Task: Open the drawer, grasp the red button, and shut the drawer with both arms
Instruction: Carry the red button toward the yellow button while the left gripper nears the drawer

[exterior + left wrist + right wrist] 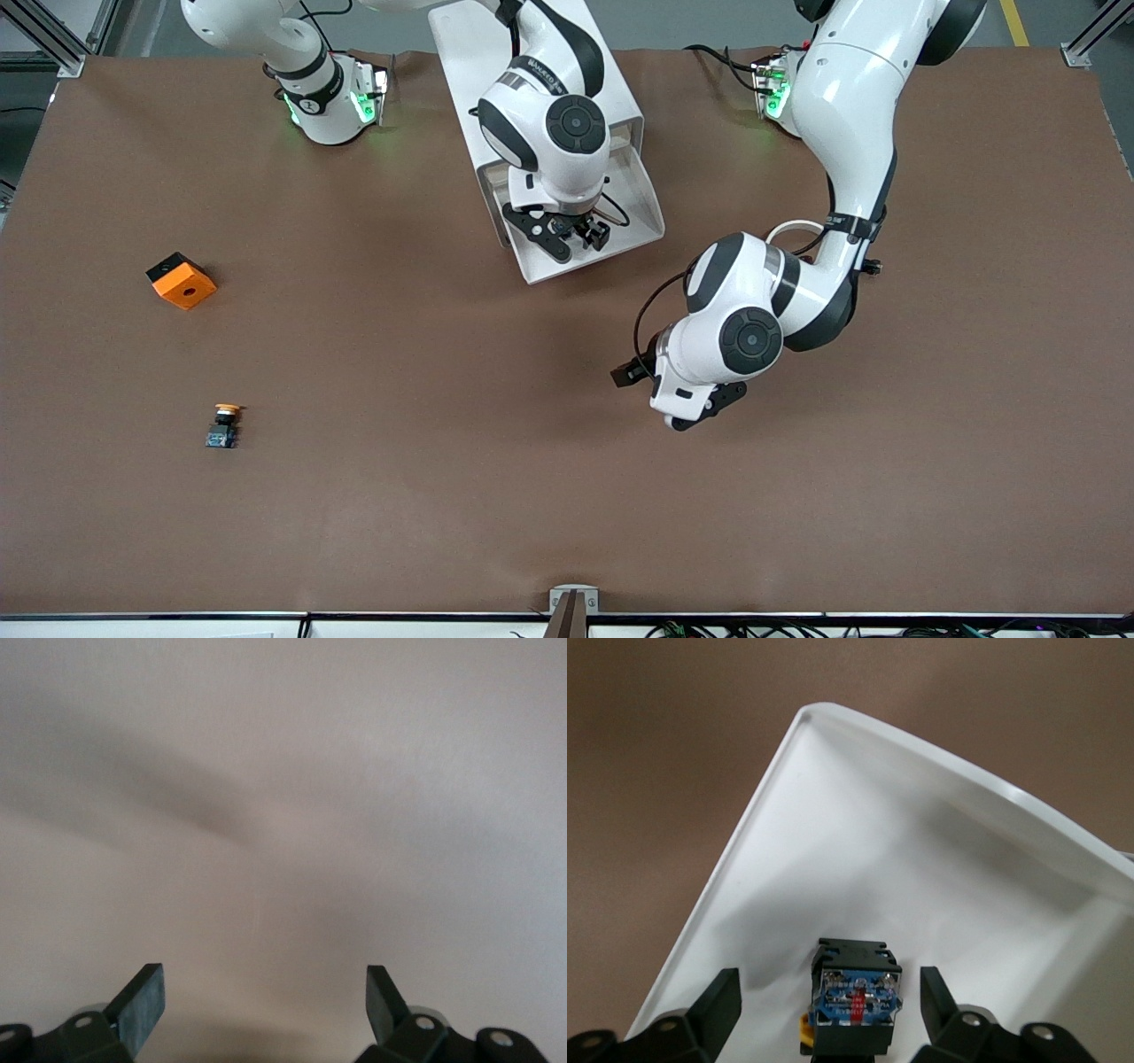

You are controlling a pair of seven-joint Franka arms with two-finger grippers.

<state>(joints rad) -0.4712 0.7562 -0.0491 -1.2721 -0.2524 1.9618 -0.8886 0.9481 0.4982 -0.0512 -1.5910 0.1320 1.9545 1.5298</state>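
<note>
From the front, the cabinet (pixel 540 53) stands at the far edge of the table between the two bases, with one drawer (pixel 642 208) pulled out toward the camera. The right gripper (pixel 567 237) is down inside it. The left gripper (pixel 682 403) waits over bare table (pixel 443 514), toward the left arm's end and nearer the camera than the drawer. Toward the right arm's end lie an orange cube (pixel 181 280) and, nearer the camera, an orange-capped button (pixel 224 424), well apart.

In the left wrist view, the left gripper's fingers (pixel 142 1001) stand wide apart with nothing between them, only table below.

In the right wrist view, the button (pixel 858 1001) lies on the drawer floor (pixel 904 859), right between the right gripper's fingers (pixel 718 1001). The jaws straddle it with a gap on each side, so nothing is gripped yet. I can't make out its cap from here.

It looks small, light and rigid, with hard plastic faces that could slip or twist. I'd pinch the flat sides of the blocky body squarely, not the round cap.
</note>
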